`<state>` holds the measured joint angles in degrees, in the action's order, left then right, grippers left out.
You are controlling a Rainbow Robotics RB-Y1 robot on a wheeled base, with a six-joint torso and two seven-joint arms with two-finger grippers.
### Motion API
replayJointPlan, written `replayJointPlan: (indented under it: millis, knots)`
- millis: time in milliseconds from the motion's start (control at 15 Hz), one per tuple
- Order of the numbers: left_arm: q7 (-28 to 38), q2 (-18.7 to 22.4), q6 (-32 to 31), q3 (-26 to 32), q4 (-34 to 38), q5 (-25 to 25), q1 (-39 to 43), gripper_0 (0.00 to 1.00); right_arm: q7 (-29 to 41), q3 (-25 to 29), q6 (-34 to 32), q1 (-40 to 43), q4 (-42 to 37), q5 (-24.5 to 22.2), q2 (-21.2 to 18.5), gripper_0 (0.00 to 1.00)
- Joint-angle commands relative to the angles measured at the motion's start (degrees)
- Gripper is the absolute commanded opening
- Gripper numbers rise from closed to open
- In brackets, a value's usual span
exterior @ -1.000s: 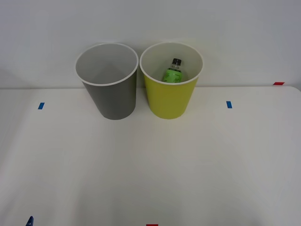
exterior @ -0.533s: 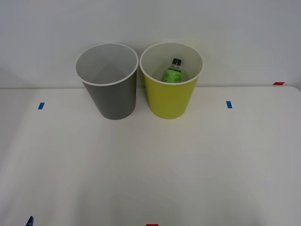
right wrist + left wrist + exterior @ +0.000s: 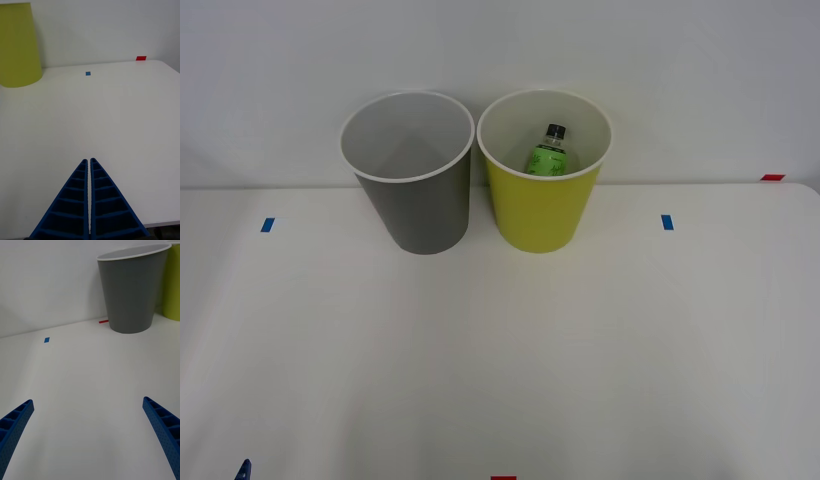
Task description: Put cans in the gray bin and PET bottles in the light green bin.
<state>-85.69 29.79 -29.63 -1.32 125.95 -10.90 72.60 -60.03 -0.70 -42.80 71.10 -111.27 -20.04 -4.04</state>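
Standing side by side at the far edge of the white table [image 3: 500, 350] are two bins, one gray bin [image 3: 412, 175] and one light green bin [image 3: 546, 175], rims nearly touching. One PET bottle [image 3: 548, 152] is seen inside the light green bin, leaning against the inner wall, black cap up; its lower part is hidden by the bin's front wall. Nothing can be made out inside the gray bin beyond its white wall. The left gripper [image 3: 88, 427] is held low over the table with jaws wide apart, nothing between them; the gray bin lies well ahead of the jaws and off to one side. The right gripper [image 3: 90, 195] has jaws pressed together, empty; the light green bin is far ahead of them, cut off at the frame edge. Two blue tape marks [image 3: 268, 225] and three red tape marks [image 3: 773, 177] are counted on the table; one red mark is cut off by the near edge.
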Motion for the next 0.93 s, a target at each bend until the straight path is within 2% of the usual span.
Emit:
replayJointPlan:
  millis: [67,933]
  knots:
    - [0.0,0.0,0.0,0.0,0.0,0.0,0.0,1.0,0.0,0.0,0.0,0.0,0.0,0.0,0.0,0.0]
    - [0.0,0.0,0.0,0.0,0.0,0.0,0.0,1.0,0.0,0.0,0.0,0.0,0.0,0.0,0.0,0.0]
